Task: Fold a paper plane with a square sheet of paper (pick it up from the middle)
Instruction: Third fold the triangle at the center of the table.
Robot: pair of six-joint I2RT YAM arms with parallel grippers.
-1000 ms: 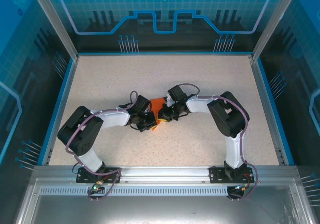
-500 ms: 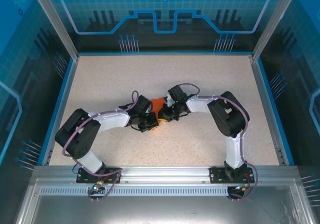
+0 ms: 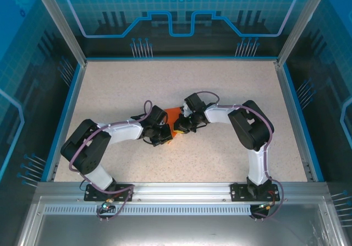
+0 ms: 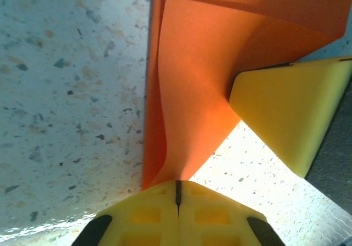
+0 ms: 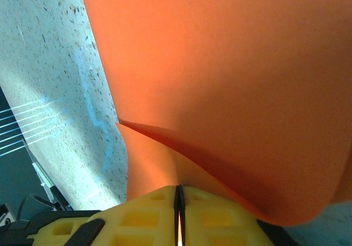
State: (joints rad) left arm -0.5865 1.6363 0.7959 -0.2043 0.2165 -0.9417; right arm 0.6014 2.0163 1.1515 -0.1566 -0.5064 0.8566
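Note:
The orange sheet of paper (image 3: 172,114) is folded into layers and held just above the speckled table between both arms near the middle. My left gripper (image 3: 165,134) is shut on its near corner; the left wrist view has the paper (image 4: 192,86) running up from the closed yellow jaws (image 4: 177,184), with the right gripper's yellow finger (image 4: 289,105) pressed against its far edge. My right gripper (image 3: 177,126) is nearly shut on the opposite side; its wrist view has the paper (image 5: 231,81) bulging over the nearly closed jaws (image 5: 178,190), a loose flap edge lifting at left.
The speckled table (image 3: 181,81) is bordered by a blue rim (image 3: 66,114) and the enclosure's metal posts. Both arm bases sit on the metal rail (image 3: 181,191) at the near edge.
The left arm's elbow has shifted slightly left and its gripper has hardly moved. The right arm has barely moved.

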